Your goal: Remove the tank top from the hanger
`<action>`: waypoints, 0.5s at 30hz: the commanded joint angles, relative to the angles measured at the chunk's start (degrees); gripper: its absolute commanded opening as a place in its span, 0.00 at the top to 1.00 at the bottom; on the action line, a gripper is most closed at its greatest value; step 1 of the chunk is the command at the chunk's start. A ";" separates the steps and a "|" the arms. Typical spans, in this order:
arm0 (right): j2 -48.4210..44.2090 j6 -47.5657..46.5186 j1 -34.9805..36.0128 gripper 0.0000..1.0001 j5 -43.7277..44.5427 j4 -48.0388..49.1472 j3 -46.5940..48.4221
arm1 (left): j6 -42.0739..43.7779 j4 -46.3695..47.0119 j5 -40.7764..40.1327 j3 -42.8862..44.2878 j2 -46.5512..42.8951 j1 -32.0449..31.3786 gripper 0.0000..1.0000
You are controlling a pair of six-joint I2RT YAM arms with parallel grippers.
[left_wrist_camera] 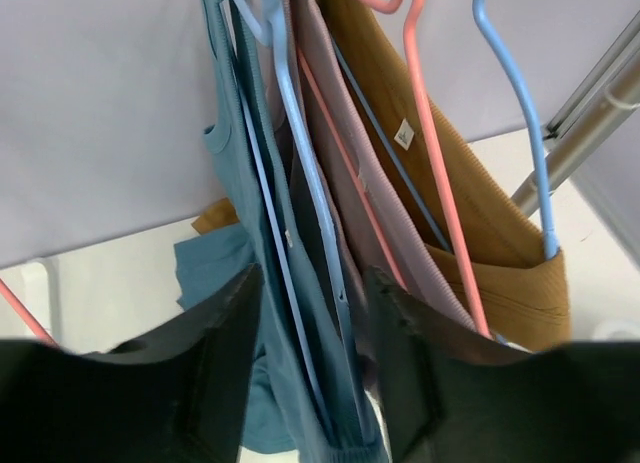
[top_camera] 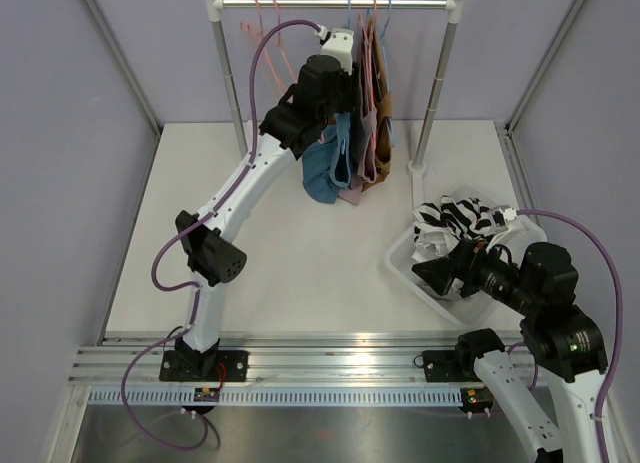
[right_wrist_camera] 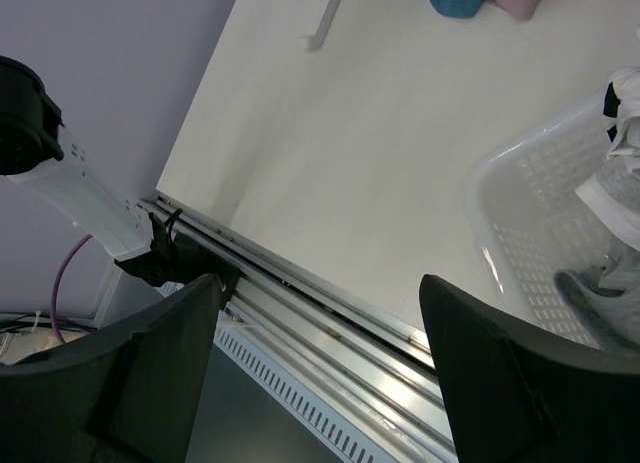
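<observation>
Left gripper [left_wrist_camera: 312, 283] jaws are seen partly closed around the teal tank top [left_wrist_camera: 228, 103] on its blue hanger [left_wrist_camera: 300, 173], hung from the far rail [top_camera: 335, 2]; a firm grip cannot be told. Right gripper [right_wrist_camera: 318, 283] is held wide and empty over the basket [right_wrist_camera: 520, 183] at near right.

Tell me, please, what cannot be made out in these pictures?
- Left wrist view: whether the left gripper pinches the blue tank top; fabric fills the gap.
- Top view: its fingers, hidden behind the wrist.
- Right wrist view: the basket, cut off by the right edge.
</observation>
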 commanded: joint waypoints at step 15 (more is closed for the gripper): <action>0.37 -0.30 0.35 0.13 -3.65 2.77 -1.93 | -1.41 2.81 -4.95 4.78 -2.38 0.56 1.00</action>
